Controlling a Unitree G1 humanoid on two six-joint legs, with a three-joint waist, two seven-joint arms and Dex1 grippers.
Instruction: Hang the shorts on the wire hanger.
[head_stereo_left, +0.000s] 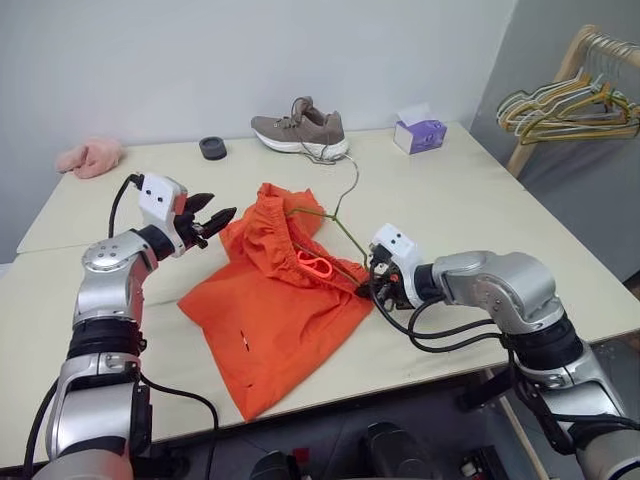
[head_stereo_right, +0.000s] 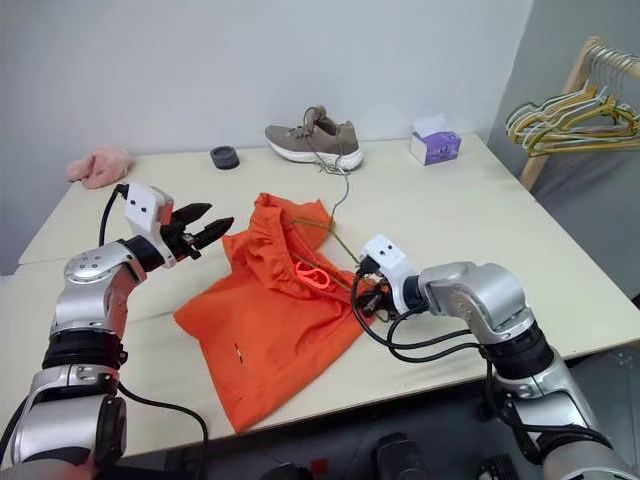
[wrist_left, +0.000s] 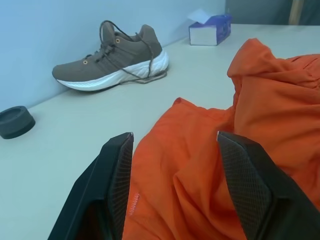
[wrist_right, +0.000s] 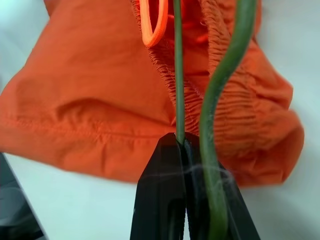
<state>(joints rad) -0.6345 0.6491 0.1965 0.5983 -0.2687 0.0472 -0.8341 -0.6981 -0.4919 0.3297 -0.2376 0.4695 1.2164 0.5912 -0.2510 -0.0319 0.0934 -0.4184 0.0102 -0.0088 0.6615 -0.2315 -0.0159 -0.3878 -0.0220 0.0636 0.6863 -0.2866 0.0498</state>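
Shorts (head_stereo_left: 275, 320) lie crumpled on the table (head_stereo_left: 480, 210), near its front edge and about midway between the two arms; orange fabric, the lower part spread flat toward the near edge, the waistband (head_stereo_left: 285, 235) bunched and raised at the far side; the drawstring loop (head_stereo_left: 315, 266) shows in the waist opening. Hanger (head_stereo_left: 335, 222) is threaded into that opening; its wire runs from the right gripper up and left across the waistband, and its hook (head_stereo_left: 350, 180) curves away toward the far side, ending just short of the shoe. Right gripper (head_stereo_left: 368, 290) sits at the right edge of the shorts, fingers pressed together on the hanger; in the right wrist view the straight wire (wrist_right: 178, 75) enters between the closed fingertips (wrist_right: 165, 165) and a second, wavy length of wire (wrist_right: 225, 75) passes beside them, with the orange waistband directly behind. Left gripper (head_stereo_left: 212, 222) is just left of the waistband, held above the table, its fingers apart and holding nothing; the left wrist view shows the two black pads (wrist_left: 120, 170) spread with orange fabric beyond and between them; contact cannot be told. Shoe (head_stereo_left: 300, 130), brown with a white sole, stands at the far edge; a small black ring (head_stereo_left: 212, 148) lies left of it; a pink cloth (head_stereo_left: 90, 157) lies at the far left; a purple tissue box (head_stereo_left: 420, 132) stands at the far right. Beyond the table's right end a wooden rack (head_stereo_left: 575, 60) carries bunched yellow and green hangers (head_stereo_left: 570, 110).
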